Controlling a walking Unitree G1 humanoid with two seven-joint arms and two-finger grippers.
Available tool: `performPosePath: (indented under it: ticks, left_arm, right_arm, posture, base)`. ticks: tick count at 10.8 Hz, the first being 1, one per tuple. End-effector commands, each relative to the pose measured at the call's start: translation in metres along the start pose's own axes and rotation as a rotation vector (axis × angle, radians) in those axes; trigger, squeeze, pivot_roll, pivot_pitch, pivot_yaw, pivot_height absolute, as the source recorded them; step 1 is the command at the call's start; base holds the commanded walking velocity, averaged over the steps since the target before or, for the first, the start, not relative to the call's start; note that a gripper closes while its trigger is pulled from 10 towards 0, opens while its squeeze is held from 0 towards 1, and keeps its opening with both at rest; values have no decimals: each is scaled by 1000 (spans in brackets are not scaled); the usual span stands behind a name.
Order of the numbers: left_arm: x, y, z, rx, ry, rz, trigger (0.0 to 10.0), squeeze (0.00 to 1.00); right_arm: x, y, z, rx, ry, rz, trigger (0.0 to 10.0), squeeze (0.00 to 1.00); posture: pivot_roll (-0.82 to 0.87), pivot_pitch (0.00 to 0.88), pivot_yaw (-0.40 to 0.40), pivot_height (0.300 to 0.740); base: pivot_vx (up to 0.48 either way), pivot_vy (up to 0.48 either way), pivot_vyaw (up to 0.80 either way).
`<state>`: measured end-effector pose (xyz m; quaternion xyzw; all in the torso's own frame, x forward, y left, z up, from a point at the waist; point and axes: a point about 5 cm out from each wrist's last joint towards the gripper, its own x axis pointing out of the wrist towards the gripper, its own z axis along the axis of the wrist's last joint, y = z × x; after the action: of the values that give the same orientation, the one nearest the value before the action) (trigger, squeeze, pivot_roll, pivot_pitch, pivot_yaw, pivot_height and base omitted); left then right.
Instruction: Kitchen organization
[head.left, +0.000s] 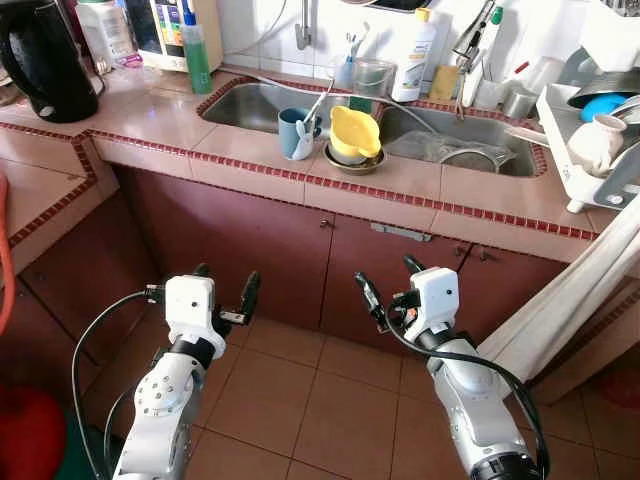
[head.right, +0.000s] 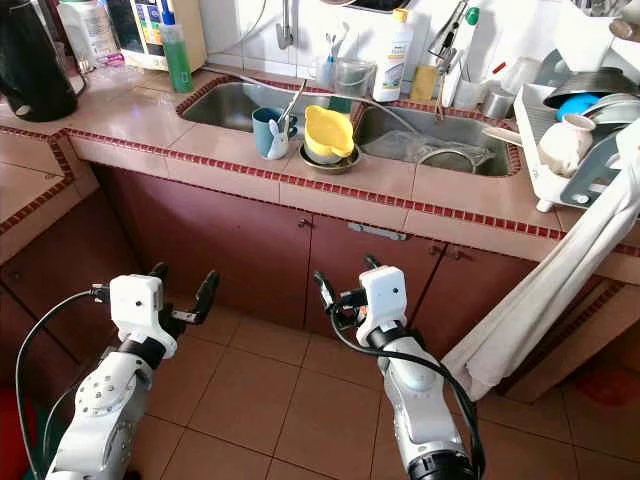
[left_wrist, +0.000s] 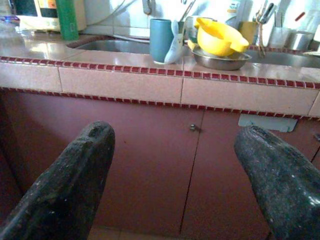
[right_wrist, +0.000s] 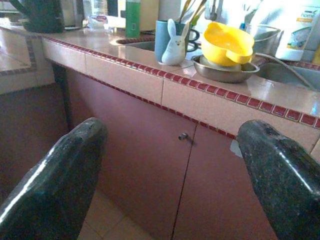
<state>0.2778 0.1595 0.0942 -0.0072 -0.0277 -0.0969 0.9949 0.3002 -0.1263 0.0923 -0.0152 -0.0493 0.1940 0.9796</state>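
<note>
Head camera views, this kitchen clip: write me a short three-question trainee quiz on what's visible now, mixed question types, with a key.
1. True or false: the left gripper and right gripper both hold something.
2. The yellow plastic jug sits in: A) a shallow steel bowl B) the steel sink basin C) a white dish rack
3. Fill in: the blue mug with a white rabbit figure stands on the counter's front ____.

Key: 1 false, both open and empty; 2 A; 3 edge.

The 2 head views looked forward and down from above onto the tiled counter (head.left: 400, 180) and floor. Each wrist view sat low, near the cabinet doors (left_wrist: 150, 165), facing them and the counter edge. All 4 views shared the yellow bowl (right_wrist: 227, 44).
</note>
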Motion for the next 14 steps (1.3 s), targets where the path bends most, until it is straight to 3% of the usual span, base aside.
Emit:
performPosePath:
  ticks: [1,5,7,14]
  left_arm:
    - [2,-3,0,-2,7,-22,10000,0]
    - [4,-5,3,-7,4,-42,10000,0]
    - [8,-8,7,-20,-6,-59,10000,0]
    - [6,-10,8,-22,-8,-61,10000,0]
  right_arm:
    - [-2,-3,3,-23,-10,-11,10000,0]
    - [-8,-4,-1,-31,7,-16,10000,0]
    - [-7,-7,1,39,-3,-60,10000,0]
    - [-9,-5,0,14,13,-33,10000,0]
  posture:
    - [-76,13,-28,740]
    - [-82,23,-19,740]
    - [-86,22,-20,740]
    - [-77,21,-32,740]
  base:
    - [0,0,0]
    - [0,0,0]
    - [0,0,0]
    - [34,0,0]
